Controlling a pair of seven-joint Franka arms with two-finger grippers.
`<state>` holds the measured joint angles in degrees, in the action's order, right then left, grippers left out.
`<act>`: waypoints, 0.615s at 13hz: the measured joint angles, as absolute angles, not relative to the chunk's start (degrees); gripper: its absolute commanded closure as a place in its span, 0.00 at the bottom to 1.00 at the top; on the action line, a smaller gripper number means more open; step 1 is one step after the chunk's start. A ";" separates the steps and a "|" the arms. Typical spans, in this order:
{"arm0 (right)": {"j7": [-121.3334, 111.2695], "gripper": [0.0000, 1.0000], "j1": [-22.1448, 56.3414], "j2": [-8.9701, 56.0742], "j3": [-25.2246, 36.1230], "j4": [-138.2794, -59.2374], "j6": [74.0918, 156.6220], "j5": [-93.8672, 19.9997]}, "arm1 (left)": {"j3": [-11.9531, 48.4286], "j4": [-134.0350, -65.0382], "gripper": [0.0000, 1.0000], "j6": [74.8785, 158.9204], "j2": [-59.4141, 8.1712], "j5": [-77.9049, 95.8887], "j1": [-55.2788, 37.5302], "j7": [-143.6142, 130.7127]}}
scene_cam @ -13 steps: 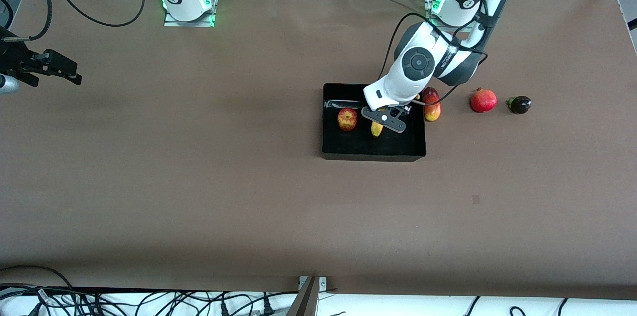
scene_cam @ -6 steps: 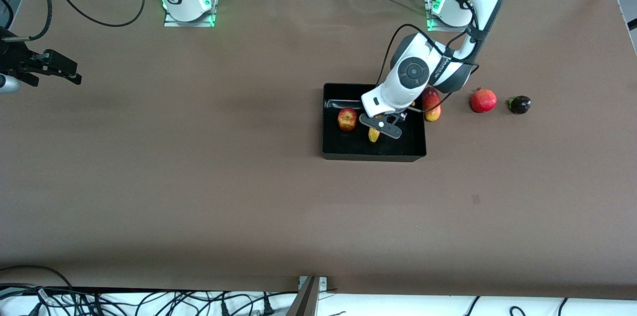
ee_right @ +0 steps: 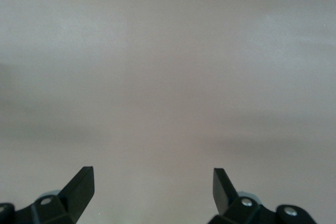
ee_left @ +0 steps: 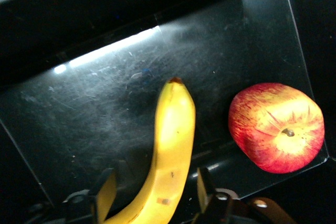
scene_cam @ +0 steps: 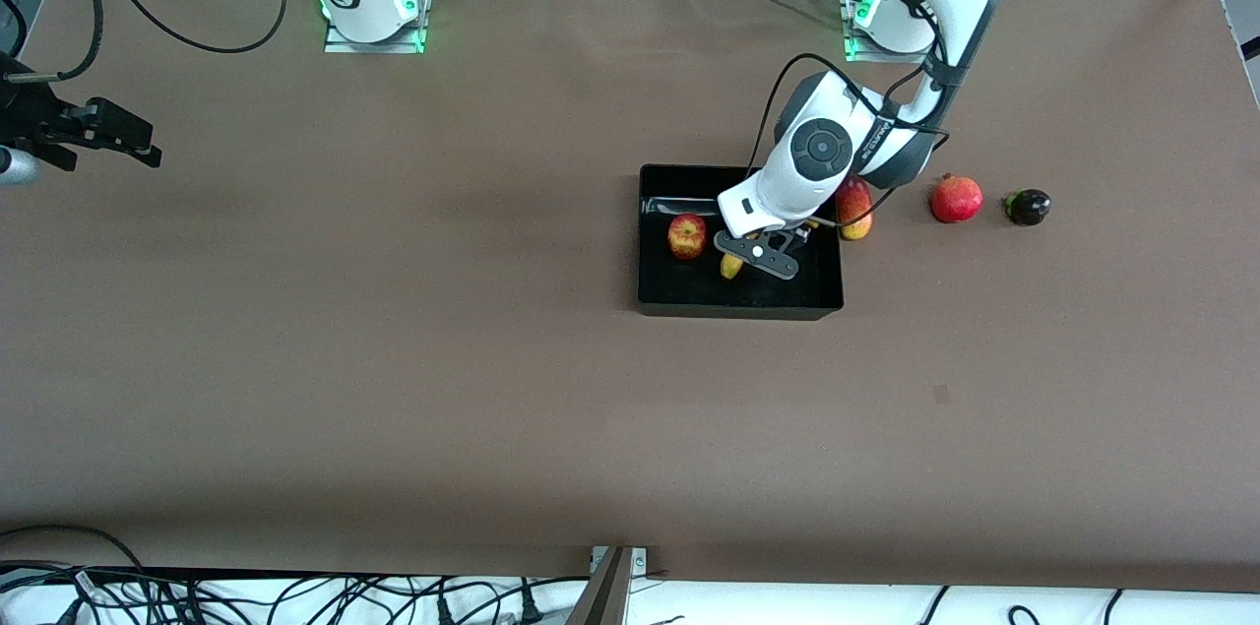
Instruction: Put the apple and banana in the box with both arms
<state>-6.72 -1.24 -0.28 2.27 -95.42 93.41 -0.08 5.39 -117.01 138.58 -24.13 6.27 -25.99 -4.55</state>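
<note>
The black box (scene_cam: 738,310) stands mid-table. The apple (scene_cam: 687,236) lies in it toward the right arm's end and also shows in the left wrist view (ee_left: 276,127). The banana (scene_cam: 730,265) lies on the box floor (ee_left: 105,103) beside the apple, long and yellow in the left wrist view (ee_left: 173,135). My left gripper (scene_cam: 753,256) is low in the box with its fingers (ee_left: 105,195) on either side of the banana, with gaps showing, so it is open (ee_left: 155,192). My right gripper (scene_cam: 148,153) waits open and empty (ee_right: 152,182) over bare table at the right arm's end.
A red-yellow mango (scene_cam: 853,207) lies against the box's outer wall toward the left arm's end. Farther toward that end lie a red pomegranate (scene_cam: 956,198) and a small dark fruit (scene_cam: 1028,207).
My left gripper has gone lower into the box and opened wider around the banana. The banana now rests on the box floor. The right arm has not moved.
</note>
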 measured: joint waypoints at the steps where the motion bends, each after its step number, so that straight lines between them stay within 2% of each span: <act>1: -6.72 0.00 -1.24 -0.28 2.27 -95.42 93.41 -0.08 | 5.34 -116.89 0.00 138.48 -23.87 6.27 -25.75 -4.55; 4: -6.72 0.00 -1.22 -0.28 2.24 -95.41 93.41 -0.09 | 5.18 -115.77 0.00 133.88 -20.26 6.27 -24.68 -4.61; 6: -6.72 0.00 -1.21 -0.28 2.23 -95.39 93.41 -0.09 | 4.89 -114.16 0.00 127.13 -14.65 6.27 -21.71 -4.59; 8: -6.72 0.00 -1.19 -0.29 2.19 -95.36 93.41 -0.09 | 1.93 -113.53 0.00 121.64 -8.22 6.27 -18.85 -3.81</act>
